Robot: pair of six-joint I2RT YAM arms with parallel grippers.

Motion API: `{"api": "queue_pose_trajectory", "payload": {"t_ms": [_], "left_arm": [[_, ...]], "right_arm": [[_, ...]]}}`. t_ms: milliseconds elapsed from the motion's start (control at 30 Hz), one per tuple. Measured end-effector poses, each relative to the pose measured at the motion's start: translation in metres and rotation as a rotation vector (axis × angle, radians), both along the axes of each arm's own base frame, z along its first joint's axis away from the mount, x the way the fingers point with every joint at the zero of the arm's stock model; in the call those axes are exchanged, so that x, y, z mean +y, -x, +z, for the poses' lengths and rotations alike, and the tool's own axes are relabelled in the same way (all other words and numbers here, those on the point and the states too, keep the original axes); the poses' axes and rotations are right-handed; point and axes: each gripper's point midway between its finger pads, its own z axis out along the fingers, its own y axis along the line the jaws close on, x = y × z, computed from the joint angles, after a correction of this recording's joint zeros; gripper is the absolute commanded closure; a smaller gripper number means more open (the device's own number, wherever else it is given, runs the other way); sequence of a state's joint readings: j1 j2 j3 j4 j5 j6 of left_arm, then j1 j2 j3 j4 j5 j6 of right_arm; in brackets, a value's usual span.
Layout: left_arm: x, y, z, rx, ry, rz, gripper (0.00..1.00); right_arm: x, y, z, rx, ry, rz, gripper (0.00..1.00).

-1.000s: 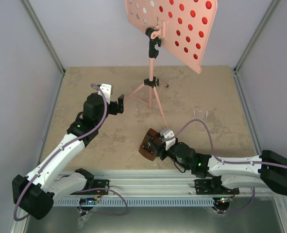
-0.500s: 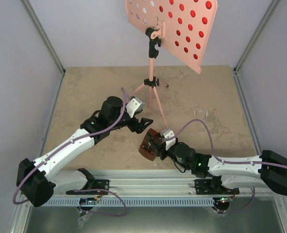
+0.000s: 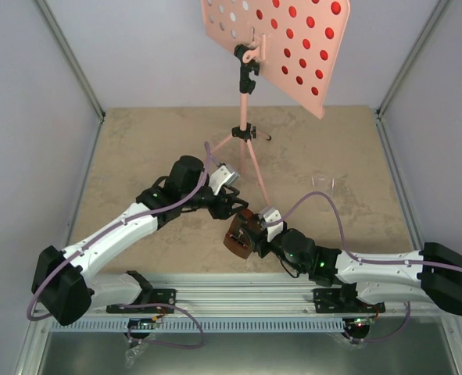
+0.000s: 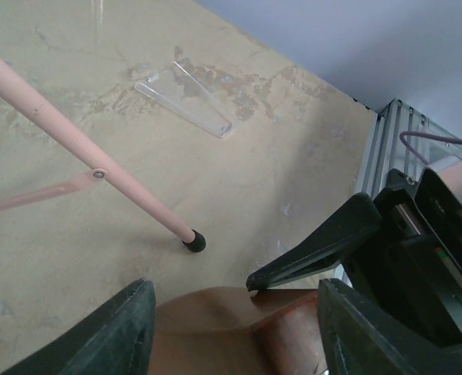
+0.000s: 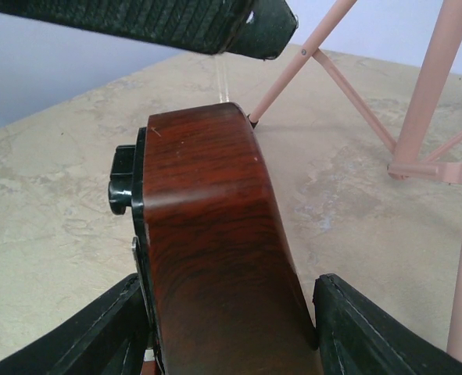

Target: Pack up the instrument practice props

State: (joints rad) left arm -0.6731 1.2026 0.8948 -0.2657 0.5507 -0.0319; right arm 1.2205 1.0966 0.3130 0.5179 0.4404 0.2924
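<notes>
The small brown metronome [image 3: 235,234] sits near the front middle of the table. My right gripper [image 3: 245,233] is shut on its sides, seen close in the right wrist view, where the metronome [image 5: 207,219] fills the space between the right gripper [image 5: 231,289] jaws. My left gripper [image 3: 235,211] reaches in from the left. In the left wrist view its jaws are on both sides of the metronome [image 4: 215,332], left gripper [image 4: 234,316] still closing on it. The pink music stand [image 3: 245,148] stands behind. Red [image 3: 309,47] and white [image 3: 231,14] show through its desk's holes.
A stand leg [image 4: 98,168] ends in a black foot [image 4: 194,242] just beyond the metronome. A clear plastic holder [image 3: 324,183] lies on the table to the right. Grey walls enclose the table; an aluminium rail [image 3: 238,301] runs along the front.
My left arm swung right from beside the stand's left leg to the metronome, and its jaws narrowed but do not yet hold it. The right arm and metronome stayed put.
</notes>
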Motion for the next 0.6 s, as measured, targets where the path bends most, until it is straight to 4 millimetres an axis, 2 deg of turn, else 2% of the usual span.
{"api": "queue_pose_trajectory", "payload": {"t_ms": [200, 433, 600], "left_arm": [[-0.002, 0.004, -0.002, 0.011, 0.002, -0.023, 0.54], [-0.003, 0.01, -0.014, 0.063, -0.022, -0.051, 0.64], [-0.005, 0.012, -0.014, 0.072, -0.018, -0.067, 0.69]], "right_arm": [[0.0, 0.0, 0.0, 0.0, 0.0, 0.0, 0.42], [0.0, 0.0, 0.0, 0.001, 0.0, 0.0, 0.42], [0.0, 0.0, 0.0, 0.003, 0.006, 0.0, 0.41]]}}
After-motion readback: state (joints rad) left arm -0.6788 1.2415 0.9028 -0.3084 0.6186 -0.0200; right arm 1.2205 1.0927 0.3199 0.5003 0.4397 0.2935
